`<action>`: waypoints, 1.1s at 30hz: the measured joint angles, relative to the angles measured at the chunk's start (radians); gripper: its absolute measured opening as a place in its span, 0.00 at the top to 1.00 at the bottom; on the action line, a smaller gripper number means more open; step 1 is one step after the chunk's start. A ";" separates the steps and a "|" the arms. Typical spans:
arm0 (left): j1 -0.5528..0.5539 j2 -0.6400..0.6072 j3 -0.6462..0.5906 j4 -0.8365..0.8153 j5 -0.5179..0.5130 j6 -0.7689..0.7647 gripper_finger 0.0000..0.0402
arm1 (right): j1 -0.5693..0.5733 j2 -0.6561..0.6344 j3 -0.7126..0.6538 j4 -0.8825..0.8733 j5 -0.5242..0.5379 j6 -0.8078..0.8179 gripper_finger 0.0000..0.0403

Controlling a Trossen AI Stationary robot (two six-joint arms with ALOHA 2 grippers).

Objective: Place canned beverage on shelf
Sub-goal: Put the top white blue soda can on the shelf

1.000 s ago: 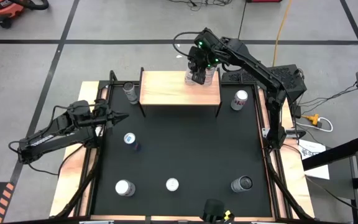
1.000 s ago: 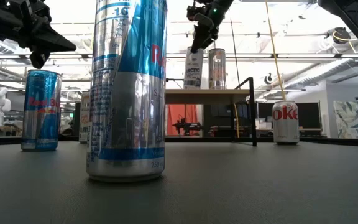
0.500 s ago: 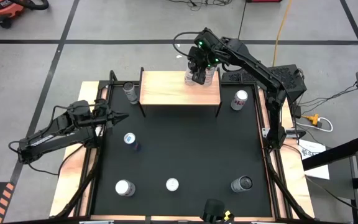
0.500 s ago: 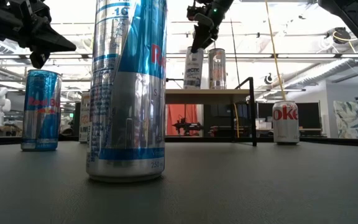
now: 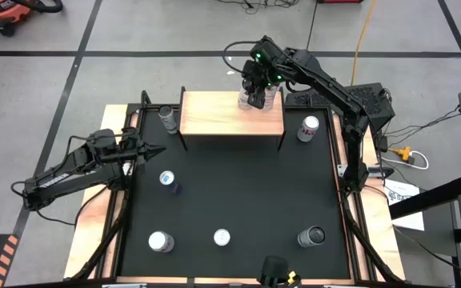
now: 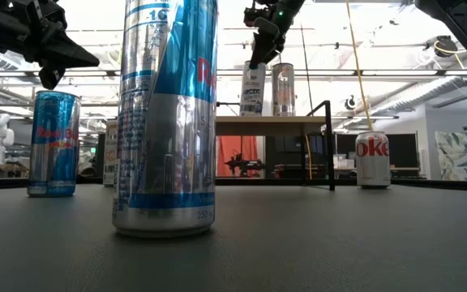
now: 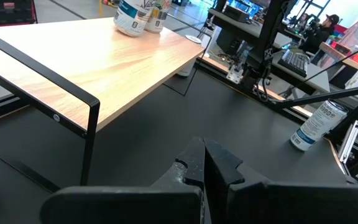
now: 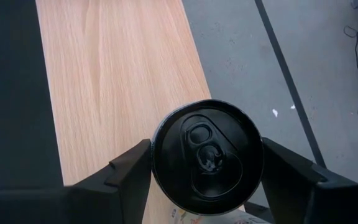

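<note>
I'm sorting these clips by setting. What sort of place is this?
Probably a robotics lab or workshop in an open-plan industrial space: a test table holds scattered cans and a small shelf, cables trail over the taped floor, and exposed ceiling ducts hang above desks behind.

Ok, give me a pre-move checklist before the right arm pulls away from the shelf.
1. Black-topped can over the pale wood shelf: ok.
2. Can upright, base on the shelf top: ok in the low view.
3. Right tool fingers off the can: cannot tell; they flank it closely.
4. Neighbouring silver can upright beside it: ok.
5. Left tool shut, away from the shelf: ok.
</note>
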 joint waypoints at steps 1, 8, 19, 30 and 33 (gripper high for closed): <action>0.000 0.000 0.000 0.000 0.000 0.000 1.00 | 0.000 0.000 0.000 0.000 0.000 -0.006 0.44; 0.000 0.000 0.000 0.000 0.000 0.001 1.00 | 0.000 0.000 0.000 0.002 0.000 -0.013 0.44; 0.000 0.000 0.000 0.000 0.000 0.001 1.00 | 0.002 0.000 0.000 0.010 -0.001 -0.021 0.37; 0.000 0.000 0.000 0.000 0.000 0.001 1.00 | 0.002 -0.002 0.000 0.003 0.000 -0.032 0.30; 0.000 0.000 0.000 0.000 0.000 0.001 1.00 | 0.002 -0.002 0.000 0.014 -0.001 -0.036 0.30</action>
